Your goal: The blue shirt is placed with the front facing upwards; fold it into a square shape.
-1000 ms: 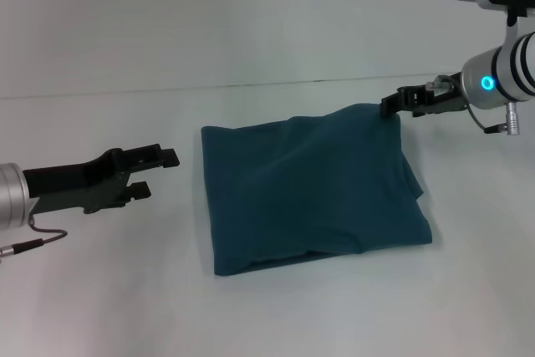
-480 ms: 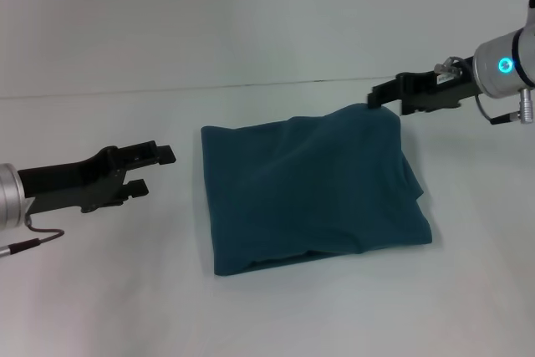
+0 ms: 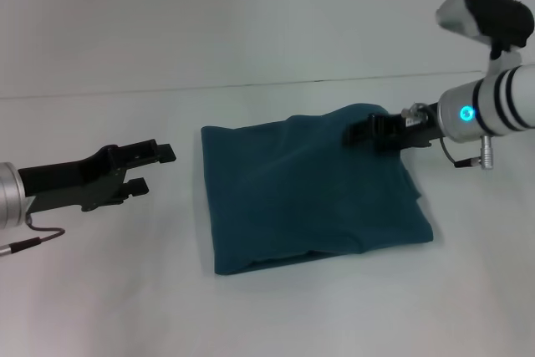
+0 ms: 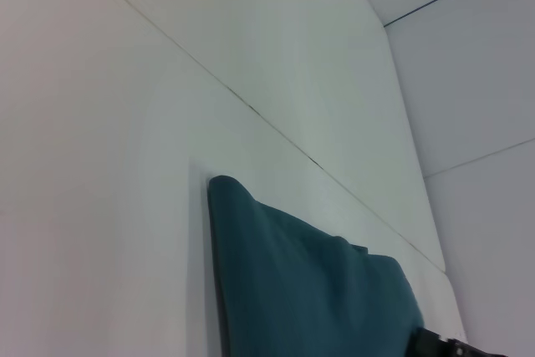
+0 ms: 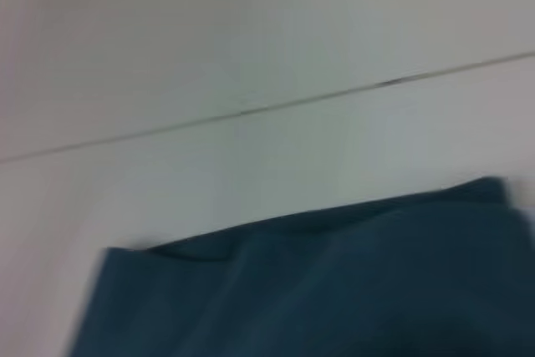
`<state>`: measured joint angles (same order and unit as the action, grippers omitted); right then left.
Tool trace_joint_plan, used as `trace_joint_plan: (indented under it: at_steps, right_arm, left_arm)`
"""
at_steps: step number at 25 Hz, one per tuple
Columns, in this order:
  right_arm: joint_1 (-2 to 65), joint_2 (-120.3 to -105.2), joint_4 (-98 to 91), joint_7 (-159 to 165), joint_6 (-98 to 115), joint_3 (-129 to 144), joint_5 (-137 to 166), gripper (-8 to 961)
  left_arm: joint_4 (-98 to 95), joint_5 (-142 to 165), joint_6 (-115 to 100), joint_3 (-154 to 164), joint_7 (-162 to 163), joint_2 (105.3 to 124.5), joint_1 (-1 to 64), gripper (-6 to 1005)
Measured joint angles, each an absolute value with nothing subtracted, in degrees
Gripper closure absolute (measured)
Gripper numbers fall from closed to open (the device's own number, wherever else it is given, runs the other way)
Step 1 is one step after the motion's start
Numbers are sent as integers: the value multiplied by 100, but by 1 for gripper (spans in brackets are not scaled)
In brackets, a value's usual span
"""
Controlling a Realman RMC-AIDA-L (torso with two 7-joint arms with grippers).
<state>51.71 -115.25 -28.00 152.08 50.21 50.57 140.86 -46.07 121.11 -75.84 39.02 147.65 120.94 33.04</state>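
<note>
The blue shirt (image 3: 309, 198) lies folded into a rough rectangle on the white table, plain teal side up, with no print showing. Its far right corner bulges up a little. My right gripper (image 3: 368, 133) hovers over or rests on that far right part of the shirt, pointing left. My left gripper (image 3: 150, 171) stands open a short way left of the shirt's left edge, empty and apart from the cloth. The shirt (image 4: 309, 290) also shows in the left wrist view, with the right gripper (image 4: 443, 344) at its far end. The right wrist view shows the shirt's (image 5: 334, 282) far edge.
The white table (image 3: 100, 290) runs back to a seam line (image 3: 251, 85) against the white wall. A thin cable (image 3: 33, 240) hangs under my left arm. Nothing else stands near the shirt.
My right gripper has swung left and down from beyond the shirt's far right corner to over the cloth itself. The left gripper has barely moved, and the shirt keeps its shape.
</note>
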Motion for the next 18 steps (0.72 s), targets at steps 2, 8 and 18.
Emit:
trace_joint_plan:
  at_steps: [2, 8, 18]
  right_arm:
    - [5202, -11566, -2756, 15267, 4761, 5081, 14366, 249]
    - [5232, -11538, -3196, 15364, 5063, 5037, 14338, 248]
    - [5284, -11572, -2948, 15159, 4762, 5088, 13823, 246]
  left_arm:
    - [-4607, 12107, -7586, 3902, 14765, 12094, 3305, 114]
    - [-4603, 12036, -7585, 3902, 14765, 12093, 3302, 114]
    - [-4600, 12022, -7571, 3844, 14741, 12093, 3298, 114]
